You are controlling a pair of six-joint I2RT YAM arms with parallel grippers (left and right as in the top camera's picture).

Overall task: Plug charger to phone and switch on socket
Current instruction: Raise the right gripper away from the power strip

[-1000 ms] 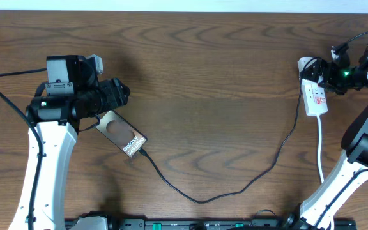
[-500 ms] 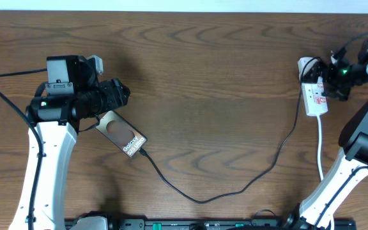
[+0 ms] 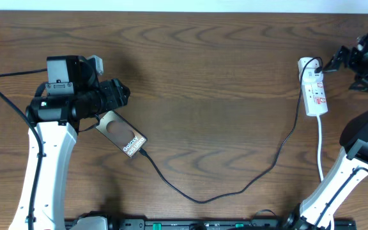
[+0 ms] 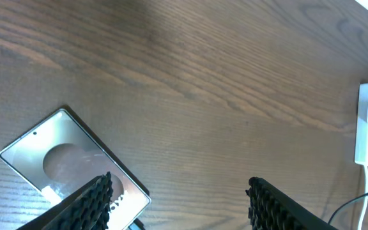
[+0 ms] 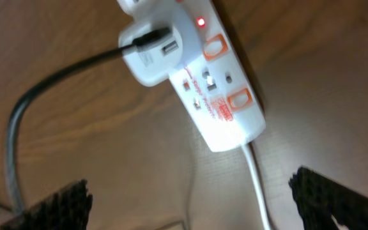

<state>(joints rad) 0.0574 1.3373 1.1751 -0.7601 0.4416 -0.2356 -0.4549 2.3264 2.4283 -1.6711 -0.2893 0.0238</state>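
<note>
The phone (image 3: 123, 135) lies flat at the left, just below my left gripper (image 3: 120, 94), which is open and empty. In the left wrist view the phone (image 4: 62, 153) is under the left finger of that gripper (image 4: 179, 184). The charger cable (image 3: 200, 200) runs from the phone's lower end across the table to the socket (image 3: 315, 89). My right gripper (image 3: 338, 61) is open, to the right of the socket and clear of it. In the right wrist view the socket (image 5: 219, 89) shows a lit red light, with the cable (image 5: 56, 83) in a white adapter and the gripper (image 5: 187, 185) empty.
The socket's white lead (image 3: 320, 150) runs down toward the table's front edge beside the right arm. The socket also shows far right in the left wrist view (image 4: 366, 124). A black rail (image 3: 203, 223) lines the front edge.
My right gripper has pulled back from over the socket, up and to the right. The left arm, phone and cable have not moved.
</note>
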